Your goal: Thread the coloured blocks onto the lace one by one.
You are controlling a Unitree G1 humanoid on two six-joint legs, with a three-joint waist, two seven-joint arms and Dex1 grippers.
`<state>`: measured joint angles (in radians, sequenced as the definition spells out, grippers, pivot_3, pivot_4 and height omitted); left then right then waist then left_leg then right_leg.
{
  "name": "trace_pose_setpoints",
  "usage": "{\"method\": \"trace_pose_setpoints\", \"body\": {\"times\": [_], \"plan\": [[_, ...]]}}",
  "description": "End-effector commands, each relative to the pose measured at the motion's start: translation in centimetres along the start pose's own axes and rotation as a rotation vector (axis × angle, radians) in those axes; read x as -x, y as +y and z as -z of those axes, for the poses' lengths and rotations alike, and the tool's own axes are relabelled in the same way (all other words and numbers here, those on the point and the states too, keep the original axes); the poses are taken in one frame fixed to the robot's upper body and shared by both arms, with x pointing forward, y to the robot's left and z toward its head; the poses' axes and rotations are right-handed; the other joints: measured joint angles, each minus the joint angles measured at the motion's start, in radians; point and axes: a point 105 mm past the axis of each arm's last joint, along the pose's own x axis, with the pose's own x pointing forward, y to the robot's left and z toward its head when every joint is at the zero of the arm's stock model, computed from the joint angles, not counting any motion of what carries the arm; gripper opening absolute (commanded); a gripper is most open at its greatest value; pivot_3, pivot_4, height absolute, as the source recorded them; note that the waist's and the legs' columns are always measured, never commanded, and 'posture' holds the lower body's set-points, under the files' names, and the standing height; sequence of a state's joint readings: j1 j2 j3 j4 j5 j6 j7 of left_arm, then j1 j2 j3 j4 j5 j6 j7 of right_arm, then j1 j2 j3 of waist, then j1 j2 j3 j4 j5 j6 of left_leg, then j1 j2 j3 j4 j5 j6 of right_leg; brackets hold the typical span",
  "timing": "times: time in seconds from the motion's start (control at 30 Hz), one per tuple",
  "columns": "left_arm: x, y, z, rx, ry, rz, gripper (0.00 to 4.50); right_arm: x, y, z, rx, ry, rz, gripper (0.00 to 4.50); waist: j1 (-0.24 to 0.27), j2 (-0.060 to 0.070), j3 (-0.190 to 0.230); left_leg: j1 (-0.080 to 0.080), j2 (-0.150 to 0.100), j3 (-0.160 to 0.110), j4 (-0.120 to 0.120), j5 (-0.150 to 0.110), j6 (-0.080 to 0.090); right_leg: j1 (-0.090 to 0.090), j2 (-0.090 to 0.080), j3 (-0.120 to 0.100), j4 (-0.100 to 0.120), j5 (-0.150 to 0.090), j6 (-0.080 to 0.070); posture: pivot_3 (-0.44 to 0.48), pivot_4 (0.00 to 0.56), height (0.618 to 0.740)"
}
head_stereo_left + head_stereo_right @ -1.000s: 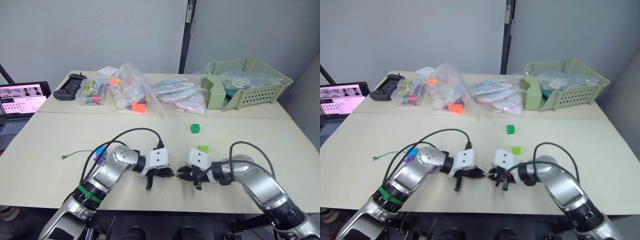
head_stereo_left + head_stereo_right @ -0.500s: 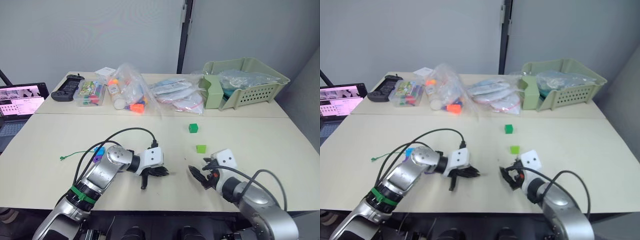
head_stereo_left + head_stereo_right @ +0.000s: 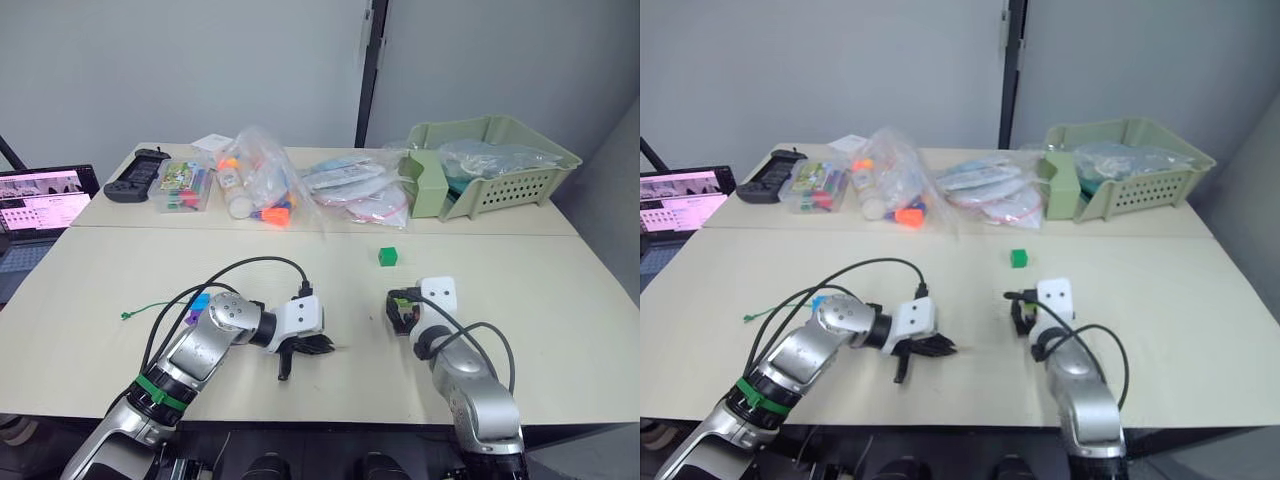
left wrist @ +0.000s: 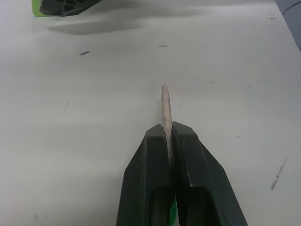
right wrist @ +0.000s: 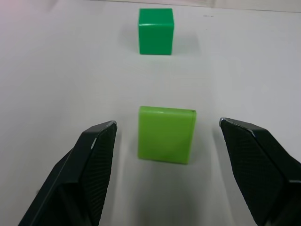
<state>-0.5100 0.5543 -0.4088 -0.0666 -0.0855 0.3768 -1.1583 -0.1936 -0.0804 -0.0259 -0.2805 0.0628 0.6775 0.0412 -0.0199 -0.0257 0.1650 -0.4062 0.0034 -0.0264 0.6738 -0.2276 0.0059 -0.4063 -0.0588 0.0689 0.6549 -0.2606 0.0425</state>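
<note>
Low in the frame's centre, the right claw (image 5: 167,141) was spread wide around a lime block (image 5: 166,133), not touching it; closing off-centre could skid the smooth, hard cube across the matte table (image 3: 520,270). A darker green cube (image 5: 156,30) lay beyond. Lower left, the left claw (image 4: 168,134) pinched the lace's (image 3: 150,310) stiff, pale, pointed tip (image 4: 165,106), which might slip.

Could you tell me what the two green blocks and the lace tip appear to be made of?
Light green block: probably painted wood or plastic; flat faces, crisp edges, a soft sheen. Dark green block: the same look, in a deeper green. Lace tip: pale, matte and slightly rough, tapering to a point, possibly wood or stiffened cord; it is pinched in the left gripper.
</note>
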Motion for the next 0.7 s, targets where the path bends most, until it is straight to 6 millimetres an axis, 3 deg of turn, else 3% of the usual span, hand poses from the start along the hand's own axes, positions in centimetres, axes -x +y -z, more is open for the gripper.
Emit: {"method": "trace_pose_setpoints", "body": {"times": [0.03, 0.3, 0.47, 0.6, 0.7], "plan": [[0.4, 0.1, -1.1, -0.029, -0.036, -0.012, 0.00, -0.6, 0.1, -0.7, -0.035, -0.044, 0.006, 3.68, -0.001, 0.000, 0.000, 0.000, 0.000, 0.000, 0.000, 0.000, 0.000, 0.000, 0.000, 0.000, 0.000, 0.000, 0.000, 0.000, 0.150, 0.740], [0.4, 0.2, -1.1, -0.025, -0.034, -0.014, 0.00, -0.2, 1.0, -1.0, -0.070, -0.084, -0.010, 1.18, -0.003, 0.000, 0.000, 0.000, 0.000, -0.001, -0.001, 0.000, 0.000, 0.000, 0.000, 0.000, 0.000, 0.000, 0.000, 0.000, 0.150, 0.740], [0.3, 0.3, -1.1, -0.024, -0.037, -0.016, 0.00, 1.3, 1.1, -1.7, -0.070, -0.108, -0.013, 1.16, -0.002, 0.000, 0.000, 0.000, 0.000, -0.001, -0.001, 0.000, 0.000, 0.000, 0.000, 0.000, 0.000, 0.000, 0.000, 0.000, 0.150, 0.740], [0.8, 0.8, -0.8, -0.016, -0.030, -0.043, 0.00, 5.6, 3.6, -2.7, -0.085, -0.128, -0.074, 1.16, 0.000, 0.000, 0.000, 0.000, 0.000, -0.002, -0.003, 0.000, 0.000, -0.002, 0.000, 0.000, 0.002, 0.000, 0.000, 0.000, 0.150, 0.740], [1.0, 1.0, -0.7, -0.014, -0.025, -0.049, 0.00, 7.6, 4.9, -1.3, -0.094, -0.056, -0.096, 1.16, -0.005, 0.000, 0.000, 0.000, 0.000, -0.003, -0.004, 0.000, 0.000, -0.003, 0.000, 0.000, 0.001, 0.000, 0.000, 0.000, 0.150, 0.740]]}}
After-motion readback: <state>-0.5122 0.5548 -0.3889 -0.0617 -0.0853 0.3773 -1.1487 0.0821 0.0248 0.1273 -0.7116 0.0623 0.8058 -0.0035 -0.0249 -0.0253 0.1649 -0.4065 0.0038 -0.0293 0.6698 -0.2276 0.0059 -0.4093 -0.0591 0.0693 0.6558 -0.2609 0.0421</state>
